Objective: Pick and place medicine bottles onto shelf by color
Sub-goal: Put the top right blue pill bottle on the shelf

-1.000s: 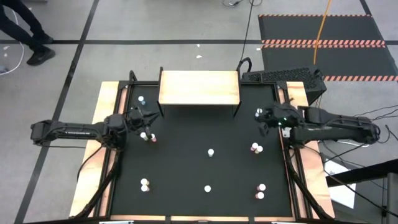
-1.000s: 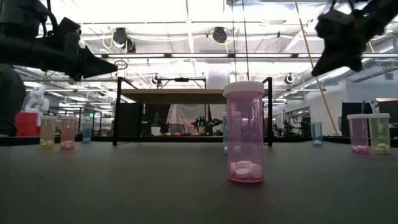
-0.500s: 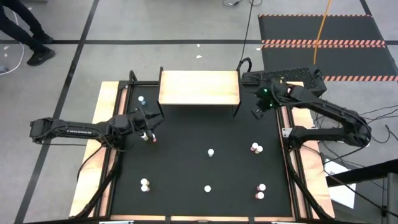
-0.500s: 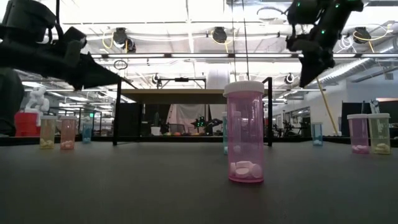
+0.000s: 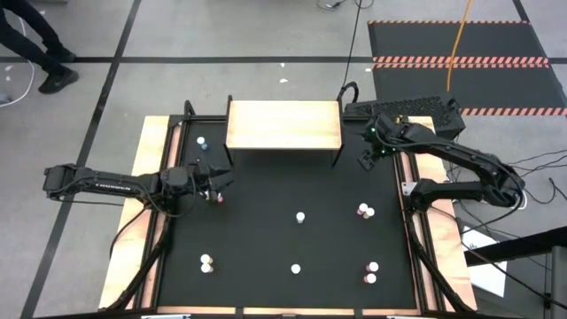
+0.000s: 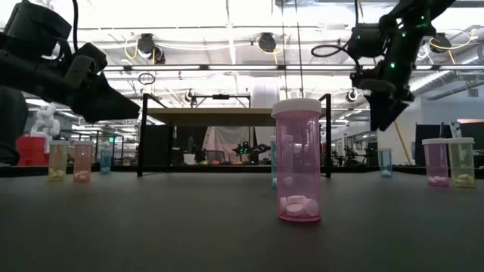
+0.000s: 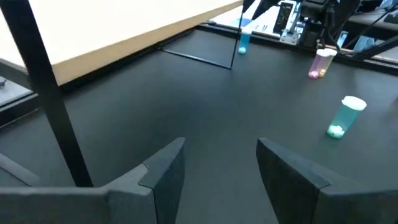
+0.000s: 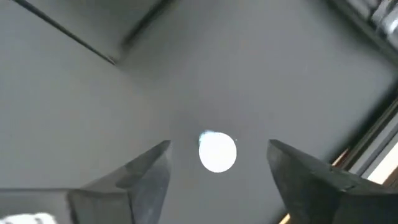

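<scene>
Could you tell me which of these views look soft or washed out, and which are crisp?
Low view: the pink bottle up close is sharp, while the ceiling lights behind blow out to white. Right wrist view: soft throughout, the white cap below the right end effector reads as a glowing blob. High view: evenly lit, with the shelf crisp.

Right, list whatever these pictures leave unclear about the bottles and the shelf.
- Bottle under the right gripper: the right wrist view shows only its white cap and a sliver of blue body, so most of the body is hidden.
- Bottles in the high view: too small to tell colours.
- Shelf top: edge-on in the low view.
- Bottle behind the pink bottle: mostly hidden by it in the low view.
</scene>
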